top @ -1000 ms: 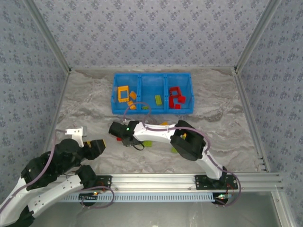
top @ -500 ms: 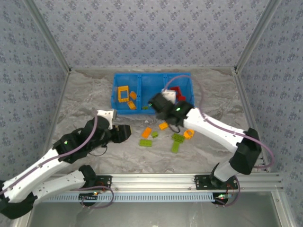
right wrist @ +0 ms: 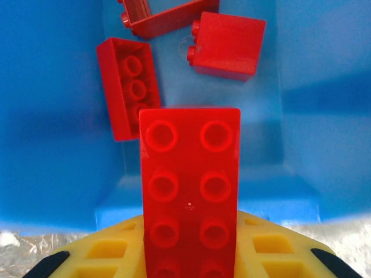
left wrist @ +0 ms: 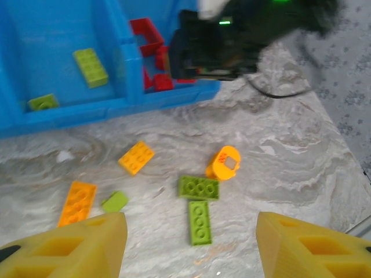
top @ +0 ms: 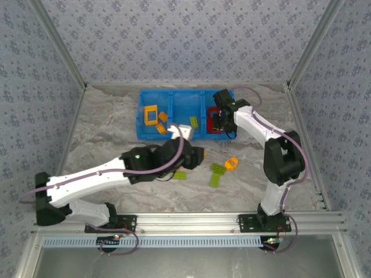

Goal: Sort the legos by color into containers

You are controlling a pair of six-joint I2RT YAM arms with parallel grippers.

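Seven legos [left wrist: 199, 187] lay unsorted at six o'clock of the bin [top: 152, 135]; left gripper [left wrist: 191, 243] wide, right gripper [top: 218, 120] holding a red brick [right wrist: 190, 191].

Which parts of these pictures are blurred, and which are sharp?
Left wrist view: the right arm is smeared and dark, while the green bricks on the table are fairly sharp. Right wrist view: the red brick in the right claw is crisp, studs clear; soft shadow lies on the blue bin floor. Top view: even light, no glare.
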